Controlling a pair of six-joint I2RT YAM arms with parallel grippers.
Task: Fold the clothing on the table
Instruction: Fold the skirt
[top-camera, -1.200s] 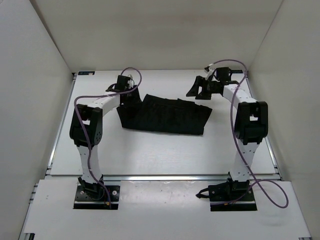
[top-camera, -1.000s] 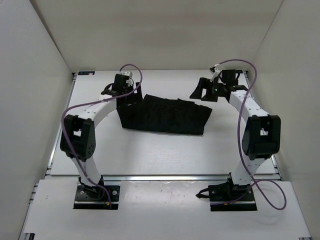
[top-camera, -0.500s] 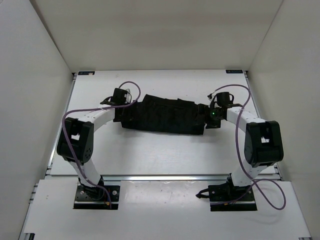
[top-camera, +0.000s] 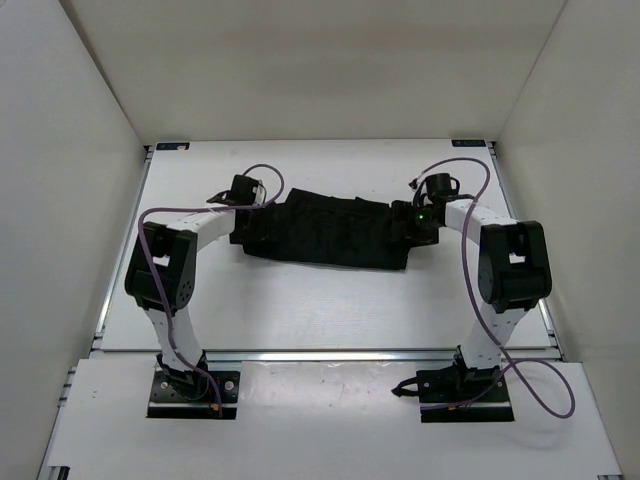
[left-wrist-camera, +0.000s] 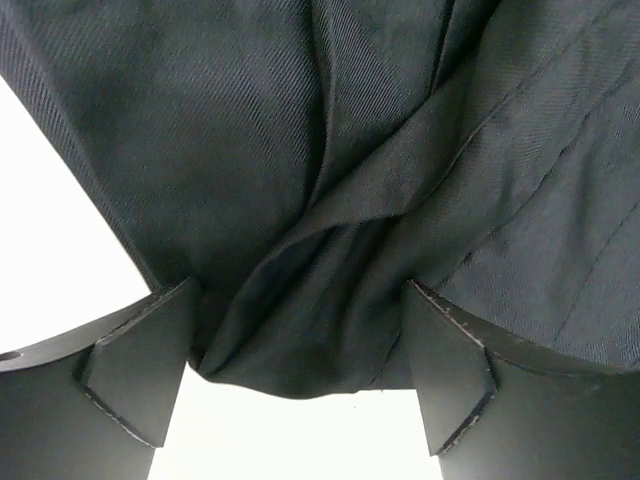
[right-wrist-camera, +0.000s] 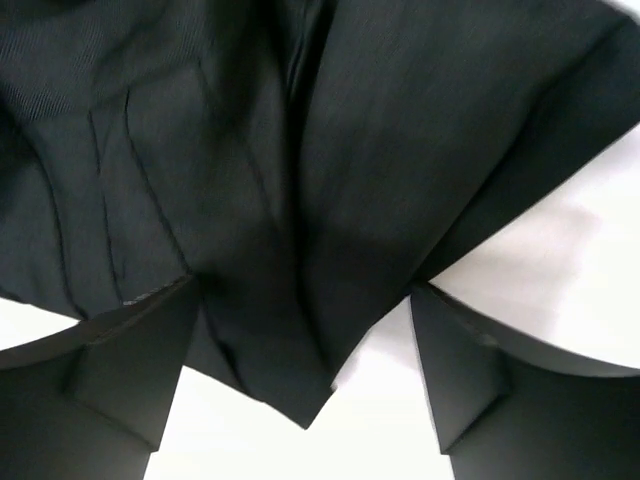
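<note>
Top external: black pleated skirt (top-camera: 325, 232) spread across the table (top-camera: 300, 310), left gripper (top-camera: 247, 212) and right gripper (top-camera: 405, 222) at its ends.
Left wrist: fingers (left-wrist-camera: 140, 370) spread apart, bunched skirt edge between them, unclamped. Right wrist: fingers (right-wrist-camera: 130, 370) apart too, straddling a skirt corner.
</note>
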